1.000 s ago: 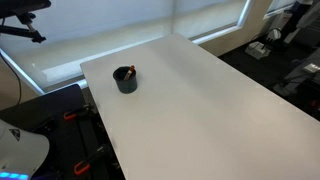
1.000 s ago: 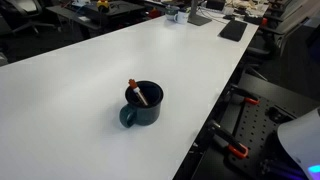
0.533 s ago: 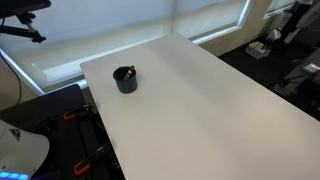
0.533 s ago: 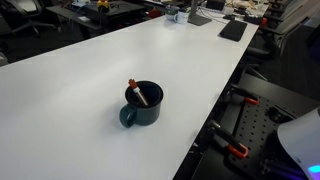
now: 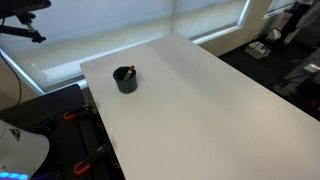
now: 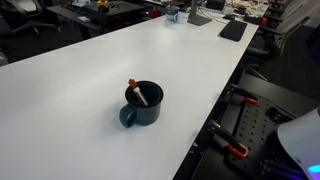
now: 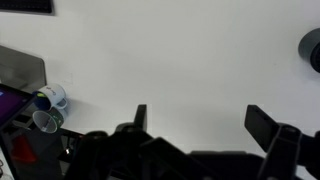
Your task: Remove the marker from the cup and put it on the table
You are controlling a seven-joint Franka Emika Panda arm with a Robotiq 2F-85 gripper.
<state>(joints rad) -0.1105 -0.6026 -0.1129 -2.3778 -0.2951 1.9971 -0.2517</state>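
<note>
A small dark cup with a handle stands on the white table in both exterior views (image 5: pixel 125 79) (image 6: pixel 142 103), near one table edge. The reddish-orange marker (image 6: pixel 136 92) leans inside the cup, its tip sticking out over the rim; it also shows as a small orange spot (image 5: pixel 126 71). The table (image 5: pixel 200 100) (image 6: pixel 90 70) is large and white. My gripper (image 7: pixel 200 118) shows only in the wrist view, open and empty, high above bare table. The cup is a dark shape at the right edge of that view (image 7: pixel 312 48).
In the wrist view, small cups (image 7: pixel 50 98) and a dark object (image 7: pixel 20 65) lie at the left. In an exterior view, a dark pad (image 6: pixel 232 30) and small items (image 6: pixel 178 14) sit at the table's far end. Orange clamps (image 6: pixel 236 150) are beside the table edge.
</note>
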